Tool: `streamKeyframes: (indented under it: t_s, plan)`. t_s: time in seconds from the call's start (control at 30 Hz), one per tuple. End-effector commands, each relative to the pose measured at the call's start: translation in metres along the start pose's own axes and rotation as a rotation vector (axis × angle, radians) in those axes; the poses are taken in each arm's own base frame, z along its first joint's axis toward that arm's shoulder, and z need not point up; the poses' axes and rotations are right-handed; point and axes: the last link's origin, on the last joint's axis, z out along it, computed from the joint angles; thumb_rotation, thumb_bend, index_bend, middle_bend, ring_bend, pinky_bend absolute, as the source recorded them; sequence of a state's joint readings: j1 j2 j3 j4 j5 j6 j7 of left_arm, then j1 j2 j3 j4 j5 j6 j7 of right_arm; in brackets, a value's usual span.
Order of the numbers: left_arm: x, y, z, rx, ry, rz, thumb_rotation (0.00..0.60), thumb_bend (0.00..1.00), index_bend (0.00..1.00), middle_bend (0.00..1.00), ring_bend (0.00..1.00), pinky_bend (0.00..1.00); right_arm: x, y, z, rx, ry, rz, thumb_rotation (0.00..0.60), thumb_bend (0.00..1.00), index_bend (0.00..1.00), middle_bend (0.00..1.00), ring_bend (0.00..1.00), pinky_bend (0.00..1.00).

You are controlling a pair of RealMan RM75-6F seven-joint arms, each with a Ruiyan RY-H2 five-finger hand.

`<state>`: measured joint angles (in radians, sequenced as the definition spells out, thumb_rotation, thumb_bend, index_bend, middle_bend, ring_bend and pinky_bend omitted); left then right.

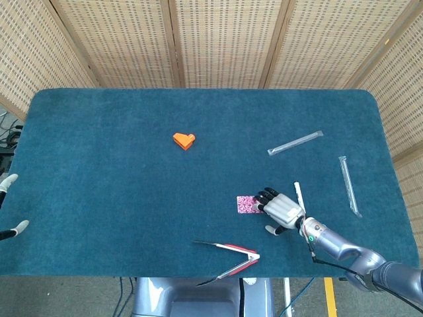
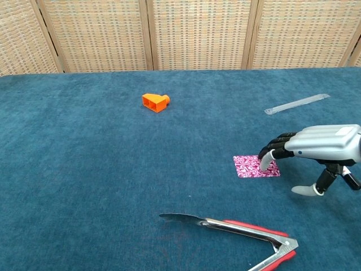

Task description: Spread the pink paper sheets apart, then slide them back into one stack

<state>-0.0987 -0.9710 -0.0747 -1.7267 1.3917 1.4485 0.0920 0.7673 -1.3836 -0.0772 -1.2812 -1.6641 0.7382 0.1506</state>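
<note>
The pink patterned paper sheets (image 2: 251, 166) (image 1: 246, 204) lie as one small stack on the blue cloth, right of centre. My right hand (image 2: 313, 148) (image 1: 283, 210) is low over the stack's right edge, palm down, fingertips (image 2: 265, 162) touching the sheets. It holds nothing, and its thumb hangs apart toward the table front. Only two pale fingertips of my left hand (image 1: 9, 179) show at the far left edge of the head view, spread apart with nothing between them.
Red-handled metal tongs (image 2: 242, 232) (image 1: 231, 254) lie near the front edge. An orange block (image 2: 155, 102) (image 1: 184, 140) sits mid-table. Two clear plastic sleeves (image 1: 295, 142) (image 1: 349, 185) and a thin white stick (image 1: 298, 196) lie to the right.
</note>
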Motion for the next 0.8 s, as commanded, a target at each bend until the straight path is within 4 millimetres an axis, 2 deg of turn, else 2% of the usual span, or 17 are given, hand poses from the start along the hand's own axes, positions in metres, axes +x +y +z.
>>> streamKeyframes:
  t_s: [0.03,0.5,0.8]
  plan:
    - [0.000,-0.001,-0.001,0.004,0.002,0.000,0.600,0.04,0.12,0.00,0.00,0.00,-0.001,0.001,0.003,-0.006,-0.003,0.007,0.600,0.47,0.18,0.10,0.00,0.00]
    - [0.001,-0.005,-0.003,0.016,0.008,-0.002,0.600,0.04,0.12,0.00,0.00,0.00,0.008,0.012,0.015,-0.033,0.004,-0.040,0.600,0.47,0.18,0.10,0.00,0.00]
    - [0.000,-0.009,-0.005,0.031,0.010,-0.002,0.600,0.04,0.12,0.00,0.00,0.00,0.021,0.027,0.024,-0.074,0.016,-0.072,0.600,0.47,0.18,0.10,0.00,0.00]
